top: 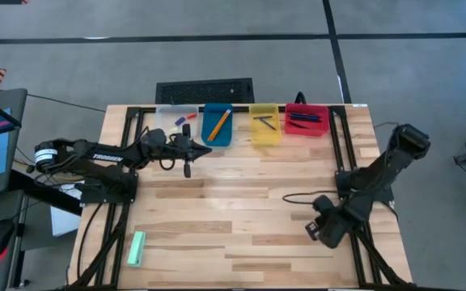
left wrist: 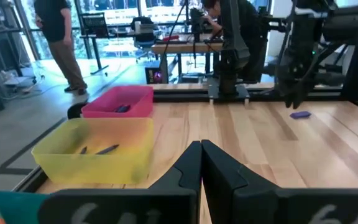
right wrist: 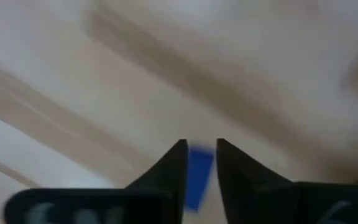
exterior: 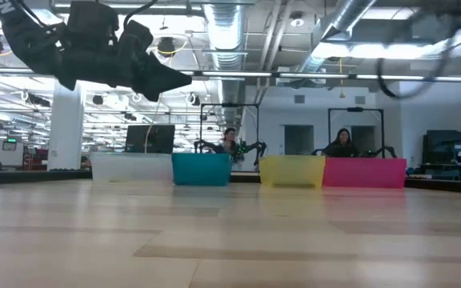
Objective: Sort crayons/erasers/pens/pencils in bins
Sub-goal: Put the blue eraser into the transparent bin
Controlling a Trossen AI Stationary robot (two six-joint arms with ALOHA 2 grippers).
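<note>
**A:** Where does the blue eraser [right wrist: 197, 174] lie from the right gripper [right wrist: 199, 163]?

**B:** On the table just below its fingers. In the right wrist view the little blue block shows through the gap with a dark finger close on either side, table boards blurred behind it. Its longer side seems to run along the fingers, though the blur keeps me from being sure.

**A:** Gripped, or merely lined up?

**B:** The jaws stand a little apart, about as wide as the block. They are not pressing on it. From above, the right gripper [top: 314, 229] is low over the table's near right part, well away from the clear bin [top: 175, 117].

**A:** And the clear bin is where it belongs?

**B:** I judge so. It already holds small red and blue chunks, and it stands at the left end of the row at the far edge. Next to it come the blue bin [top: 217, 125] with orange pencils [top: 219, 123], then the yellow bin [top: 264, 124] and the red bin [top: 307, 120], those two with dark pens.

**A:** Which arm is nearer that bin?

**B:** The left gripper [top: 188, 158]. It hangs just in front of the clear and blue bins, fingers [left wrist: 188, 168] pressed together on nothing. The right arm has the longer trip, diagonally across the table to the far left of the row.

**A:** Anything else out?

**B:** A green block [top: 137, 248] lies far from the clear bin, near the front left corner.
</note>
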